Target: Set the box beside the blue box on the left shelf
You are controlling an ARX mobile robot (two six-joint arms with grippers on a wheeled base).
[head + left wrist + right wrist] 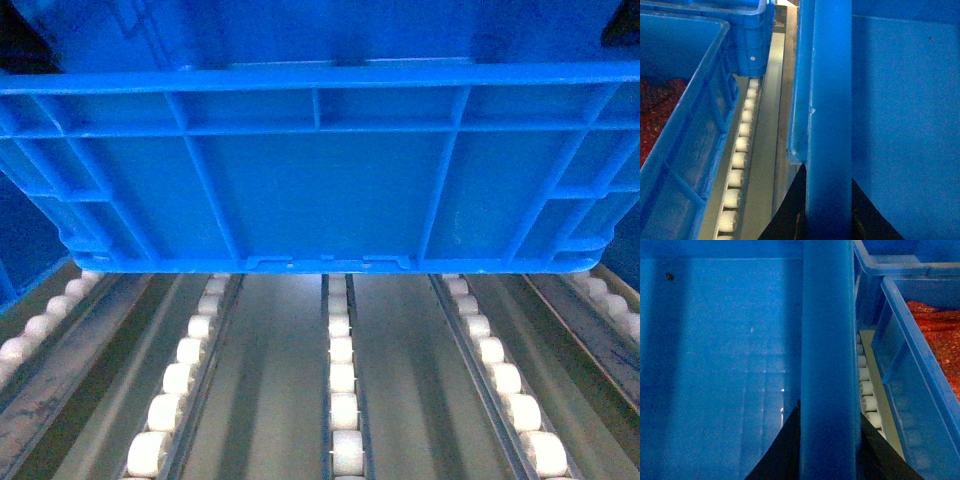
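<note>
Blue plastic is filling most of what we are seeing: the box [320, 170] is sitting across the head view with its ribbed wall facing us and its bottom edge lying at the white rollers [343, 400] of the shelf straight ahead, so we are judging it as on the lanes or just about to settle there. In the left wrist view a second blue box [685, 130] with red contents is lying just beside ours, a roller lane between them, and a third crate [750, 40] is standing behind it; in the right wrist view another filled crate [920, 370] is lying to the other side. So we are reckoning the carrying as nearly done; what is left is letting go and drawing back, perhaps after a small push further in. Both arms are reaching forward over the shelf, one at each end of the box. The left pincer [827, 215] is clamped on the box rim [827, 100], dark fingers [790, 215] showing on either side of it, and the right pincer [827, 450] is gripping the opposite rim likewise.
</note>
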